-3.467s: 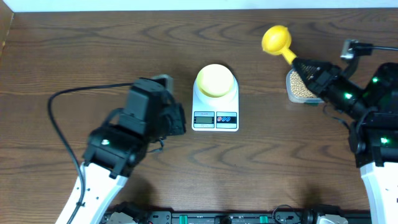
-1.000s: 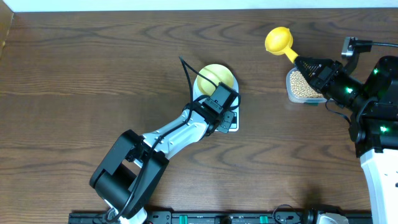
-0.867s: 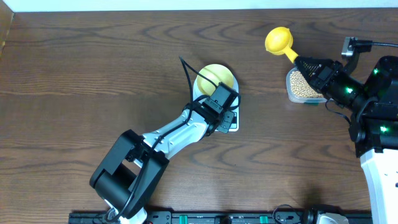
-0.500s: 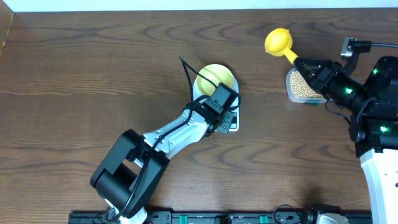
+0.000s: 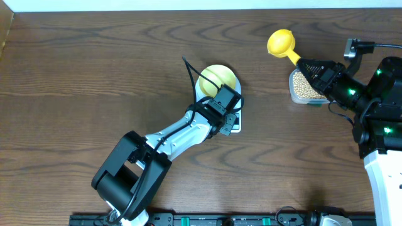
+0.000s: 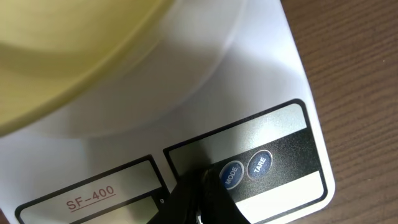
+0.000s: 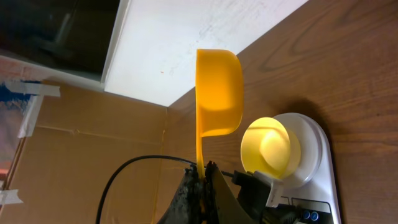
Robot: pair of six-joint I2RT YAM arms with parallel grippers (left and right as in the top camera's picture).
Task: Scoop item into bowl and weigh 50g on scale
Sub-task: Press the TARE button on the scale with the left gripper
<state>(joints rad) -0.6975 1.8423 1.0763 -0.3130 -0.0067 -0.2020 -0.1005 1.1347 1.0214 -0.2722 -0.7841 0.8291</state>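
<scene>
Overhead, the small round pale yellow bowl (image 5: pixel 217 76) sat on the white flat kitchen scale (image 6: pixel 273 81), near the middle of the brown wooden desk (image 5: pixel 94 63). No beans showed in the bowl.

The left pincer (image 6: pixel 200 190) had its black fingers pressed together and held nothing. Its tip touched the scale's front, just beside the round blue MODE button (image 6: pixel 231 175). The TARE button (image 6: pixel 260 163) sat next to that, at 3 o'clock. I think this arm was getting the scale ready.

The right pincer (image 5: pixel 309 64) was clamped on the handle of the bright yellow plastic scoop (image 5: pixel 279 41). The scoop's long handle ran from the pincer toward 10 o'clock, with the cup end up off the desk.

The small round tan beans (image 5: pixel 303 83) lay in the clear plastic tub (image 5: pixel 293 95), right by that pincer. They were at 3 o'clock from the bowl and well apart from it. From the scoop's cup, the beans lay at 5 o'clock. The right arm was much nearer to them, so the cup would likely have to swing back that way and dip down.
</scene>
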